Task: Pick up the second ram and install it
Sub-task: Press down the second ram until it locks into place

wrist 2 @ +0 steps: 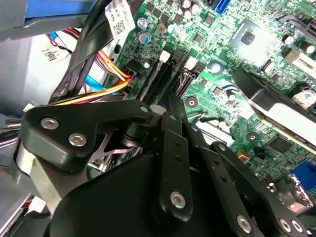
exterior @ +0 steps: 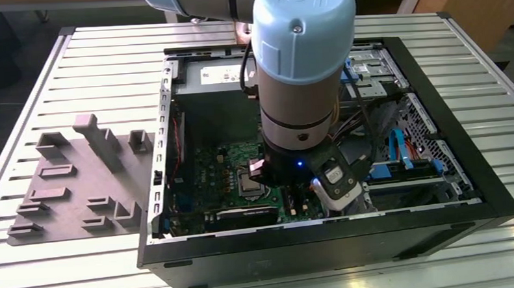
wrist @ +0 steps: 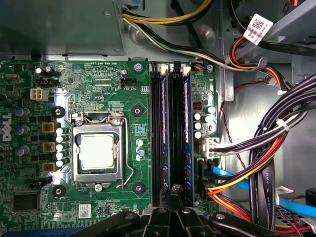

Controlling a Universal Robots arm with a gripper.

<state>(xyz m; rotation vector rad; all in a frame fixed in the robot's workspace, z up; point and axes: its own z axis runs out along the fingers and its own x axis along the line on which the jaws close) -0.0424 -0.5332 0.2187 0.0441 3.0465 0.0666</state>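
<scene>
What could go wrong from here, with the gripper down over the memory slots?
One: the gripper sits low at the end of the slots, and the cables bunch close beside them, so a sideways move may snag one. Two: the bare processor lies on the slots' other side, and a drift that way could strike it.

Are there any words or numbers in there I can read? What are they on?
Only "DELL" can be quoted here, on the motherboard.
Tag on the cables: code squares and tiny print, too small to read.
Motherboard: tiny white lettering by the parts, too small to read.
Sticker inside the case: blurred, can't be read.
</scene>
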